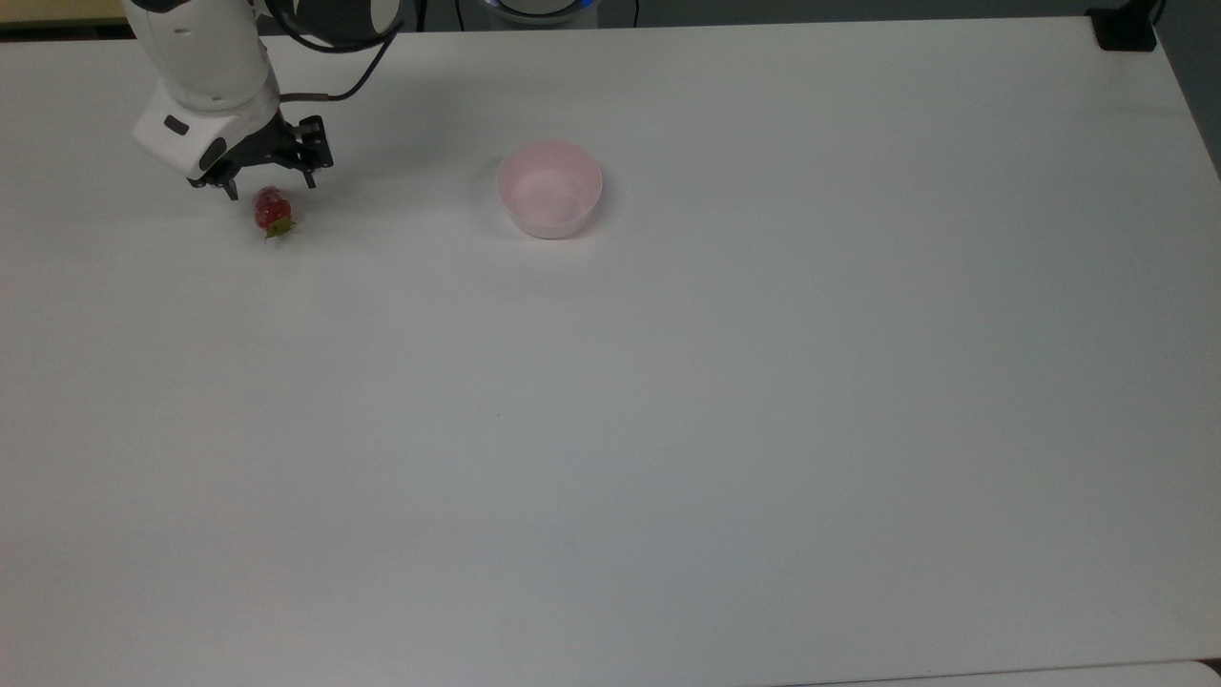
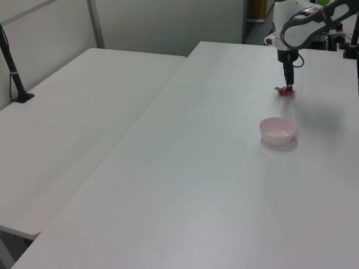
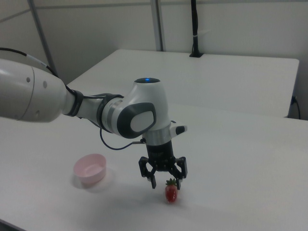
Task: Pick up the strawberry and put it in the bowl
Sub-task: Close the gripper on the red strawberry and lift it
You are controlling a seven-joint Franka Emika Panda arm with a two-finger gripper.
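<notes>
White desk [image 1: 668, 429] carries two things: the strawberry [image 1: 273, 211] and the pale pink bowl [image 1: 549, 188], which stand well apart. In the top view the red fruit lies toward the top view's left with its green cap pointing down the frame, and the bowl sits to the top view's right of it, empty. The gripper [image 1: 270, 188] hangs just above the strawberry, its jaws apart and pointing down, one on each side of the fruit's upper end in the top view. In the right view the gripper [image 3: 165, 183] has its fingers spread, with the strawberry [image 3: 171, 191] just below and between them, resting on the desk. In the left view the gripper [image 2: 289, 85] stands right over the strawberry [image 2: 286, 92], with the bowl [image 2: 277, 130] nearer the camera.

The step in hand looks like the approach to the grasp; nothing is held yet. The next move probably calls for a little more descent until the fingers straddle the fruit's body, then a gentle close, since the glossy rounded shape could squirt sideways if pinched off-centre. After that come a lift and a carry over to the bowl.
</notes>
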